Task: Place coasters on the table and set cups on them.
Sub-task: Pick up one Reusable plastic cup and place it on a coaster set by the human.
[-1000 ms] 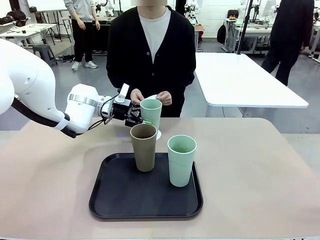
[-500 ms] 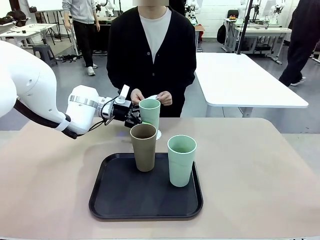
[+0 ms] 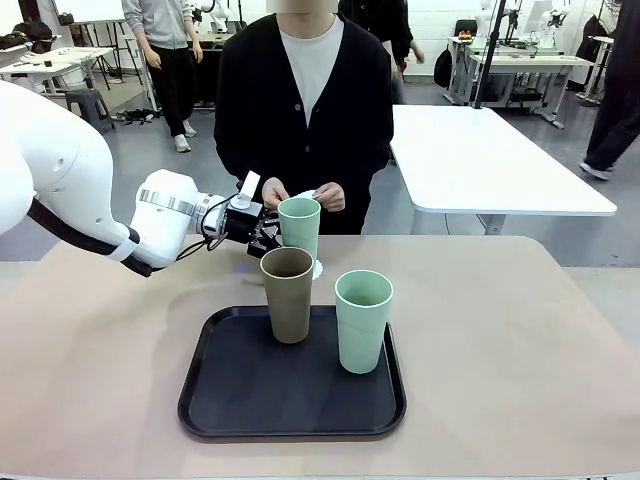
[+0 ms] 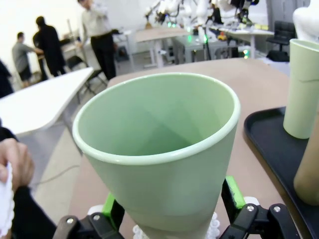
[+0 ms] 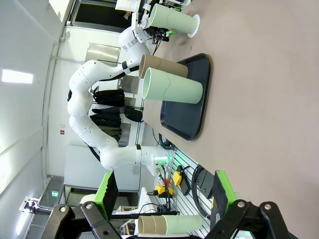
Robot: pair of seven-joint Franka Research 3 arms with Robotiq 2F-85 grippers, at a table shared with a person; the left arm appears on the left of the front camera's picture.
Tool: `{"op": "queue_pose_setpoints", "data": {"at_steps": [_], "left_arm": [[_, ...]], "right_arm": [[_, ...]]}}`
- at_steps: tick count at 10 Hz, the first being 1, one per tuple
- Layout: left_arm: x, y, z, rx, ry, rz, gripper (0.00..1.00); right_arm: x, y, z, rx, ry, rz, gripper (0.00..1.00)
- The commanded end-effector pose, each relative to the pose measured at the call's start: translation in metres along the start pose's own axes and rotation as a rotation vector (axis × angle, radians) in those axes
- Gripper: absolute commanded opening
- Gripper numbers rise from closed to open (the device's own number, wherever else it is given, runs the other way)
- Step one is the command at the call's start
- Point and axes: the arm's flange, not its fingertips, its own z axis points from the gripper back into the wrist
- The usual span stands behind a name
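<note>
A mint green cup (image 3: 299,228) stands upright on a white lacy coaster (image 3: 317,268) on the table (image 3: 520,340), just behind the tray. My left gripper (image 3: 278,238) is open, its green pads (image 4: 232,191) on either side of that cup's lower part (image 4: 159,164); the coaster's scalloped edge (image 4: 215,223) peeks out below. A tan-brown cup (image 3: 288,294) and a second mint cup (image 3: 363,320) stand on the black tray (image 3: 240,400). The person's hands hold more white coasters (image 3: 305,194). My right gripper (image 5: 164,199) is open and empty, well away from the cups.
The person stands at the far edge, directly behind the placed cup. A white-topped table (image 3: 480,160) lies beyond on the right. Bare beige table stretches to the left and right of the tray.
My left gripper's jaws have opened off the mint cup, which now stands on the coaster by itself. The arm has barely moved.
</note>
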Motion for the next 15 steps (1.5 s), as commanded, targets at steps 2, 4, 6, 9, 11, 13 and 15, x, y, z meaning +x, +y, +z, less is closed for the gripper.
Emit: {"op": "queue_pose_setpoints", "data": {"at_steps": [2, 4, 6, 9, 11, 13, 15], "left_arm": [[0.004, 0.006, 0.002, -0.003, 0.049, 0.015, 1.0], [0.006, 0.004, 0.007, -0.017, 0.092, 0.025, 1.0], [0.01, 0.001, 0.012, -0.021, 0.136, 0.027, 1.0], [0.014, -0.004, 0.021, -0.016, 0.192, 0.025, 1.0], [0.02, -0.005, 0.033, 0.0, 0.226, 0.031, 1.0], [0.029, -0.01, 0.048, 0.021, 0.294, 0.043, 1.0], [0.05, -0.02, 0.073, 0.046, 0.447, 0.073, 1.0]], "right_arm": [[0.001, 0.0, 0.0, 0.01, -0.008, 0.012, 1.0], [0.001, 0.0, 0.0, 0.01, -0.008, 0.012, 1.0], [0.001, 0.0, 0.0, 0.01, -0.008, 0.012, 1.0], [0.001, 0.0, 0.0, 0.01, -0.008, 0.012, 1.0], [0.001, 0.0, 0.0, 0.01, -0.008, 0.012, 1.0], [0.001, 0.0, 0.0, 0.01, -0.008, 0.012, 1.0], [0.001, 0.0, 0.0, 0.01, -0.008, 0.012, 1.0]]}}
